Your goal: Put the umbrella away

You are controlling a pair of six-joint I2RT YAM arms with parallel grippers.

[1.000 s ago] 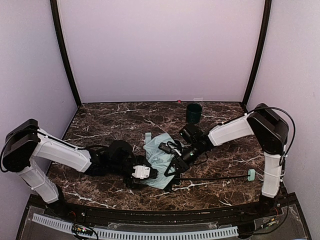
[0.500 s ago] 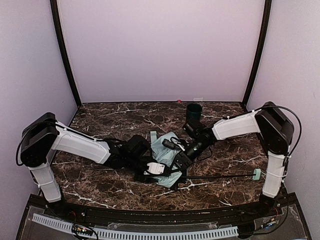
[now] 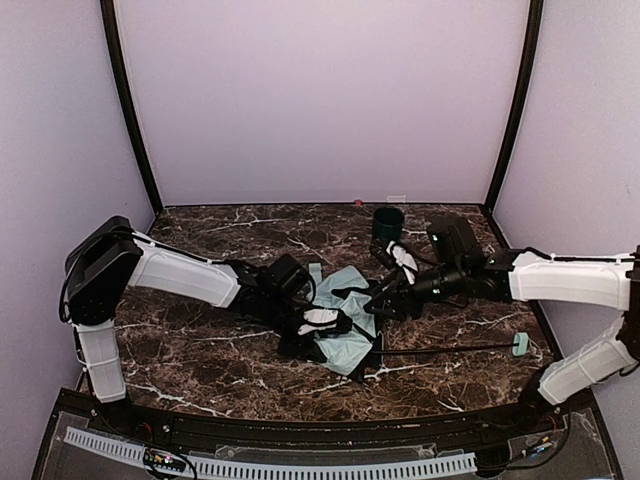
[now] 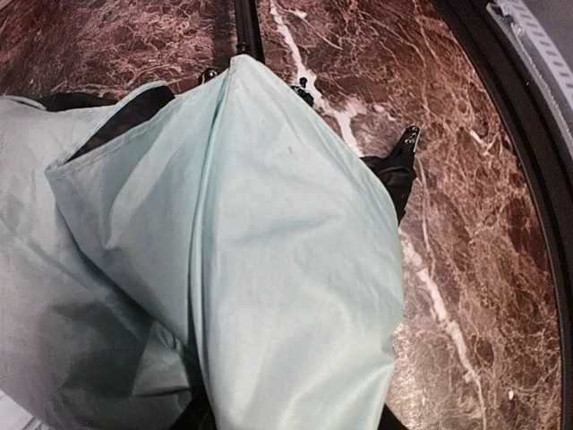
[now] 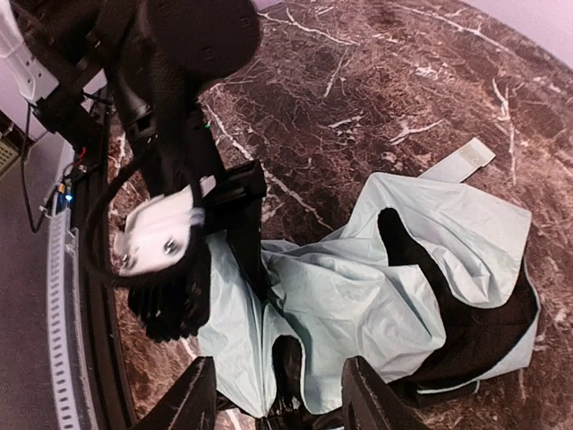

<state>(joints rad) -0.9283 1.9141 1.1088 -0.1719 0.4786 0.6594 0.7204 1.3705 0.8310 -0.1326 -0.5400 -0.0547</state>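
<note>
My left arm stretches low from the near left corner to the middle of the table [image 3: 200,345], with the left gripper [image 3: 325,323] set down on the umbrella [image 3: 350,335]. Fabric fills its wrist view and hides the fingers, so I cannot tell how far it is parted or whether it grips anything. My right arm lies nearly flat from the near right corner. The right gripper [image 5: 277,381] stands about half open, its fingers [image 5: 192,403] raised clear above the canopy.

The umbrella lies collapsed at the table's middle, somewhat toward the near edge. The canopy [image 4: 295,269] is crumpled pale mint, folded so that patches of black underside show. Black rib tips [image 4: 407,143] poke out beneath it. The thin black shaft [image 3: 450,350] runs alongside the near edge to the mint handle [image 3: 519,344] by the right edge. A dark green cup [image 3: 388,224] stands near the far edge, apart from the umbrella.
</note>
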